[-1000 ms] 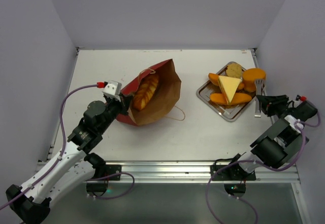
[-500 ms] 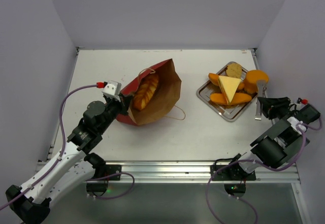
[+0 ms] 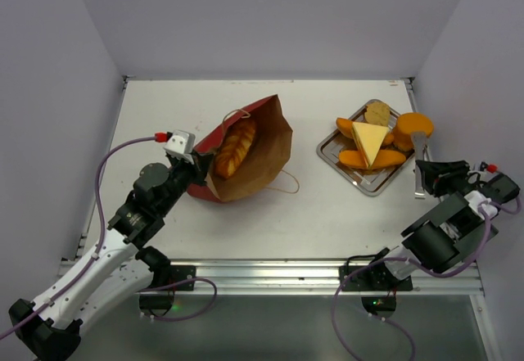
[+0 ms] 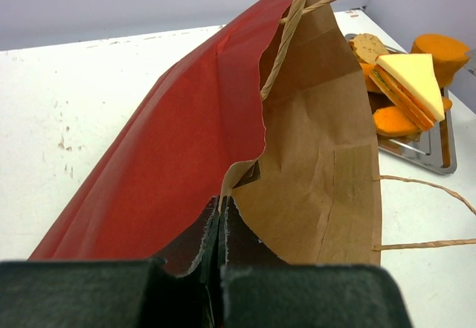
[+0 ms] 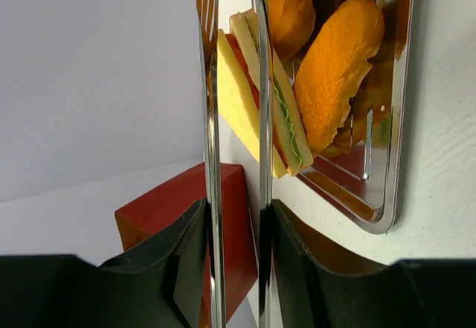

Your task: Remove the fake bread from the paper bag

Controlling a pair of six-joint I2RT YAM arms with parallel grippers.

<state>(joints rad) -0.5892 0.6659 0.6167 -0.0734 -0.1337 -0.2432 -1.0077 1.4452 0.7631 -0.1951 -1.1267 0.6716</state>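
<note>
The paper bag (image 3: 266,160), red outside and brown inside, lies on its side at left centre with its mouth open. A braided golden bread loaf (image 3: 235,148) lies inside it. My left gripper (image 3: 199,174) is shut on the bag's near torn edge, and the left wrist view shows the fingers pinching the paper (image 4: 221,227). The loaf is hidden in that view. My right gripper (image 3: 427,173) holds silver metal tongs (image 3: 418,163), right of the tray. The right wrist view shows both tong arms (image 5: 210,120) between the fingers.
A silver tray (image 3: 368,182) at right holds a sandwich wedge (image 3: 370,142), orange rolls and a cookie. An orange bun (image 3: 412,124) sits at the tray's far right edge by the tong tips. The bag's tan handle (image 3: 286,185) loops onto the table. Walls enclose three sides.
My right gripper has drawn back slightly toward the near right with the tongs. The left gripper, the bag and the loaf have not moved.
</note>
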